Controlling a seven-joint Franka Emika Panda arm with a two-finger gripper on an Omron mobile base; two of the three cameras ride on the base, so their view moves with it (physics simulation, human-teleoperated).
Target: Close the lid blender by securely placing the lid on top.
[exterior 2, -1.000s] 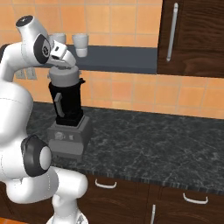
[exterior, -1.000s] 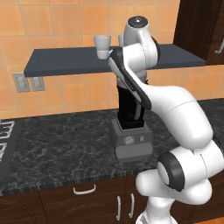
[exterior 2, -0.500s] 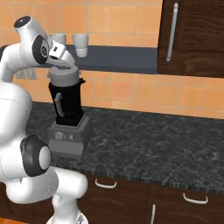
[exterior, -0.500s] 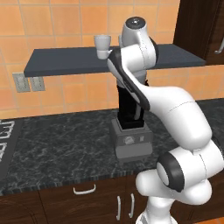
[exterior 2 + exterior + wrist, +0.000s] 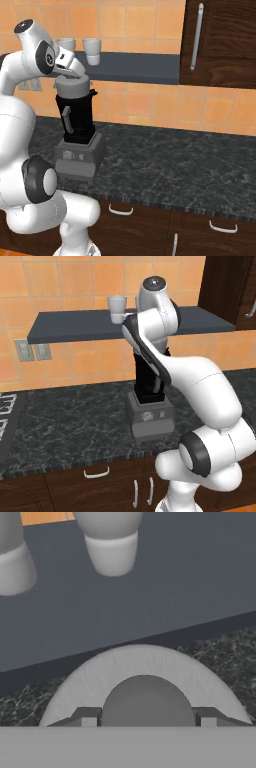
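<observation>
Grey and round, the lid (image 5: 142,677) sits between the two dark fingertips of the gripper (image 5: 145,716), which is closed on its domed centre knob. In the right base view the lid (image 5: 72,88) rests on the mouth of the blender (image 5: 76,132), a tall black jar on a boxy grey base standing on the dark speckled stone surface (image 5: 165,165). Since a second ago the arm has barely shifted. Two smooth white cups (image 5: 92,51) stand on the dark shelf (image 5: 140,67) behind.
</observation>
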